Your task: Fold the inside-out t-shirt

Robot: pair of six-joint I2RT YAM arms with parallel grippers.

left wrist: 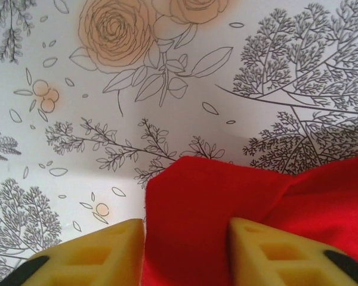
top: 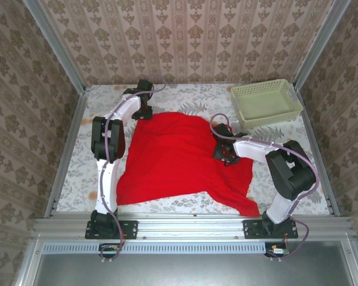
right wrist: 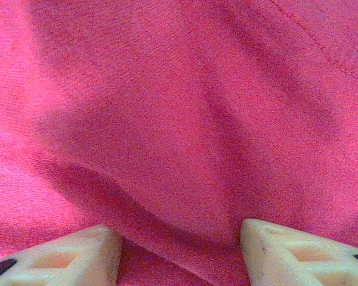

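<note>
My left claw [left wrist: 184,232] stands parted astride a corner of the inside-out t-shirt [top: 179,158] — soft, limp cloth (I'd expect sagging). My right claw [right wrist: 176,232], parted too, straddles a ridge — hems look the best hold.

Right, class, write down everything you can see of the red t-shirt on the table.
The t-shirt is plain bright red soft cloth, no print showing, spread mostly flat but rumpled on the floral table, its near-right corner trailing toward the table's front. The left gripper straddles its far-left corner, jaws apart; the right gripper sits on its right side, a fold between its open jaws.
</note>
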